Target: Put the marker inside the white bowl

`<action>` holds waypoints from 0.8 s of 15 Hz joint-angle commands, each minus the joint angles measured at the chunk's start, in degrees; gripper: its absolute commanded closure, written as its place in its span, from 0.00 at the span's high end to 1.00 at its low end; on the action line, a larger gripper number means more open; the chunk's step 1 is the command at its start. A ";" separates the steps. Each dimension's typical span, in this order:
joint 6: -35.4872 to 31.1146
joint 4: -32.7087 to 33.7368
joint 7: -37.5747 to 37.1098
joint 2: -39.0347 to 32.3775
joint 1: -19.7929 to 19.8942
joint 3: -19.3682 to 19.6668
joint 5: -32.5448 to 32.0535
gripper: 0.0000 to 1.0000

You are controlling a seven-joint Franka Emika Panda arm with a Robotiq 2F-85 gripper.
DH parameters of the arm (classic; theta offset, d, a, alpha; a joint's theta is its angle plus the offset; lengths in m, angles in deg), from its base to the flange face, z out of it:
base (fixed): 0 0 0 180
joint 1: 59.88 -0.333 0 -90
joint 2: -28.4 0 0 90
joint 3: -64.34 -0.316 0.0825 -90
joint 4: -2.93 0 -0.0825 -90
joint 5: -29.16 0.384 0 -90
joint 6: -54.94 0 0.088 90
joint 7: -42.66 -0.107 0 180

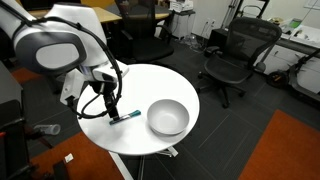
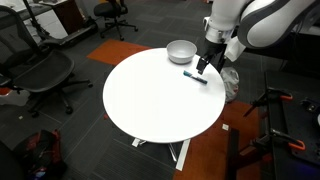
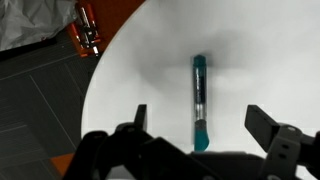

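No text, label, brand, number or sign can be read in any view; the marker (image 3: 200, 100) shows a pale band on its barrel in the wrist view, but it is too blurred to tell whether it is print; nothing else is sharp enough for lettering.

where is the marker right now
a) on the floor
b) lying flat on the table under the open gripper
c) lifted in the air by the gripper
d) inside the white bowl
b: the marker lies flat on the table, with the gripper open and a finger on either side of it in the wrist view. The white bowl beside it holds nothing.
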 commanded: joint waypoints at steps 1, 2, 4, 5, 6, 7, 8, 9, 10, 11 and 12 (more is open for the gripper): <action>-0.12 2.77 1.34 -2.95 -2.34 1.71 -0.06 1.00; 0.13 3.37 1.37 -3.69 -2.74 1.94 -0.01 1.00; 0.28 4.81 2.25 -5.52 -2.77 1.90 0.71 1.00; 0.27 5.36 2.44 -6.26 -2.82 1.96 0.88 1.00; 0.22 5.97 2.73 -7.06 -2.75 1.92 1.11 1.00; 0.34 6.72 3.08 -7.96 -2.66 1.99 1.26 1.00; 0.23 7.29 3.88 -8.71 -2.42 1.84 1.65 1.00; 0.20 7.94 4.24 -9.49 -2.35 1.85 1.90 1.00; 0.16 8.62 5.13 -10.30 -2.01 1.61 2.47 1.00; 0.20 9.24 5.57 -10.98 -1.84 1.46 2.92 1.00; 0.32 9.80 6.26 -11.59 -1.70 1.30 3.43 1.00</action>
